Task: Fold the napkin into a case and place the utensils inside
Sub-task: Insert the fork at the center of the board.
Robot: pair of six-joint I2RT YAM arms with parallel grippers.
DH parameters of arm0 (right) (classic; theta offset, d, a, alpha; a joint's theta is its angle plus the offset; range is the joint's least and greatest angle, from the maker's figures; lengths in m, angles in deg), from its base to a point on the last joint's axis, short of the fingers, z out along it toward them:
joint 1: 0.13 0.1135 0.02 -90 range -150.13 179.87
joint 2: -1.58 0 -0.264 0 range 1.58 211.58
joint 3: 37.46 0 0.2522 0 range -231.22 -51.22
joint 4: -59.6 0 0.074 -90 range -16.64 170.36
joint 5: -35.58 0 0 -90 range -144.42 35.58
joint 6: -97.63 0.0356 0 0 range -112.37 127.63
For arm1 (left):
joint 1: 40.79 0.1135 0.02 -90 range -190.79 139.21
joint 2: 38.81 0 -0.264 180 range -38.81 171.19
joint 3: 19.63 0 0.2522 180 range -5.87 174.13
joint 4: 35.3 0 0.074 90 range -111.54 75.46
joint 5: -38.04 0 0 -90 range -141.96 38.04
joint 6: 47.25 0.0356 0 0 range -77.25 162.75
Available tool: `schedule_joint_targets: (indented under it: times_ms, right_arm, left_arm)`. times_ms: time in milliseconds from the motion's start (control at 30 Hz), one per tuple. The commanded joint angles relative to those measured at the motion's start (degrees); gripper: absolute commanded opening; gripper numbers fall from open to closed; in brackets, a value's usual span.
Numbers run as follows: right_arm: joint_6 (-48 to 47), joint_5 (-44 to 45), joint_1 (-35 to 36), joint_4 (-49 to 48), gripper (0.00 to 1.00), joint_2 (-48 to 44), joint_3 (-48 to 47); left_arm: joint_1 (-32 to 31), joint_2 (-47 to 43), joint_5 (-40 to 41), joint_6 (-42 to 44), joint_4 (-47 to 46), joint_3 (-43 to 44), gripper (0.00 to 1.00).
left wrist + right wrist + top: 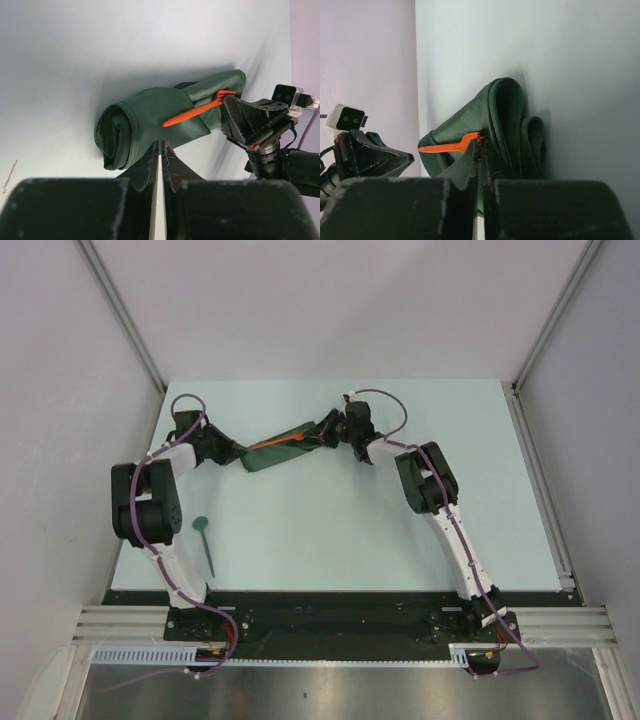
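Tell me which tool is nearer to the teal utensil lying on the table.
Left. The left tool, shut just above the left end of the napkin, sits just beyond the teal utensil; the right tool pinches the orange fork's head at the opposite end, farther away.

Dark green napkin point(268, 455), loosely rolled, lies diagonally on the far surface point(350, 520), orange fork point(283, 443) atop; teal spoon point(205, 540) well apart.

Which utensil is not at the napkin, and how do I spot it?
On the table, look near-left, beside the left arm. The teal utensil lies alone on bare tabletop, round head away from the bases. The orange utensil lies on the green napkin farther back.
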Motion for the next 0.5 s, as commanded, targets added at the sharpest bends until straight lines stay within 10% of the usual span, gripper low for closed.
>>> schedule_joint_targets:
  times_ms: [0, 467]
  right_arm:
    - [-2.1, 0.2, -0.6, -0.5, 0.0, -3.9, -1.3]
    - [-18.4, 4.5, -2.5, 12.3, 0.0, -11.5, -1.8]
  left_arm:
    - [0.6, 1.6, -3.8, -0.4, -0.6, 3.6, 0.09]
    - [0.6, 6.4, -1.1, 1.4, 2.5, 7.0, 0.09]
